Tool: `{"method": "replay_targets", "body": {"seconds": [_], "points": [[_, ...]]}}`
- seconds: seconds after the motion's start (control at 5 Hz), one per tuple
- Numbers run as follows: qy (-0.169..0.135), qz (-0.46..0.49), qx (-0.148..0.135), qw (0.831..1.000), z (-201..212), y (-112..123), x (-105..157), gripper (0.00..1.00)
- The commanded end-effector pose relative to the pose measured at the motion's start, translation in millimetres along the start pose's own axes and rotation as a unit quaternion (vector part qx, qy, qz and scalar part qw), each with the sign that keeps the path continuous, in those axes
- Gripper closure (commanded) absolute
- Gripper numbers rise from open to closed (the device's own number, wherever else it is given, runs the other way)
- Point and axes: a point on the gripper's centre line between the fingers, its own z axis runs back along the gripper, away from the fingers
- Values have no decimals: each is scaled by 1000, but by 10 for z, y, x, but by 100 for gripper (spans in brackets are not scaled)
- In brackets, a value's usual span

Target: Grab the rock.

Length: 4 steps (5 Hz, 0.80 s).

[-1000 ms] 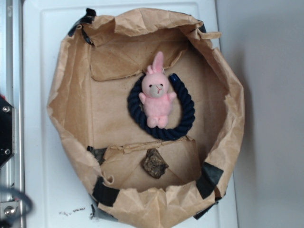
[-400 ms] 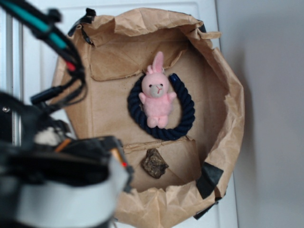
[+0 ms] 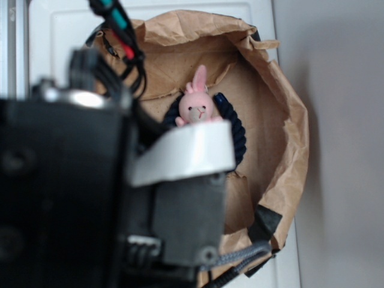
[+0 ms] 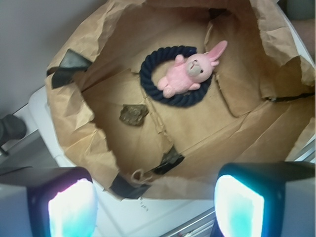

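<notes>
Wrist view: rock (image 4: 134,114) lies long-axis horizontal, jaws spread wide, holding nothing.

Black arm (image 3: 60,192), white cover, coloured cables (image 3: 117,30)

Rock (image 4: 133,114): on the paper bag's (image 4: 74,128) floor, left of middle, alone.
Bunny (image 4: 191,73): farther back, lying across the rope ring (image 4: 157,89).
Gripper (image 4: 155,207): fingers spread wide, nearest, holding nothing.
</notes>
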Motion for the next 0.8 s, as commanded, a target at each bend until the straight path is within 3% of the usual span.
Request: {"method": "replay_targets", "body": {"seconds": [0.0, 0.4, 0.6], "points": [[-21, 6, -16, 1000, 130, 3, 73, 0], [-6, 140, -11, 990, -310, -136, 384, 0], [-36, 180, 1, 983, -700, -213, 552, 0]]}}
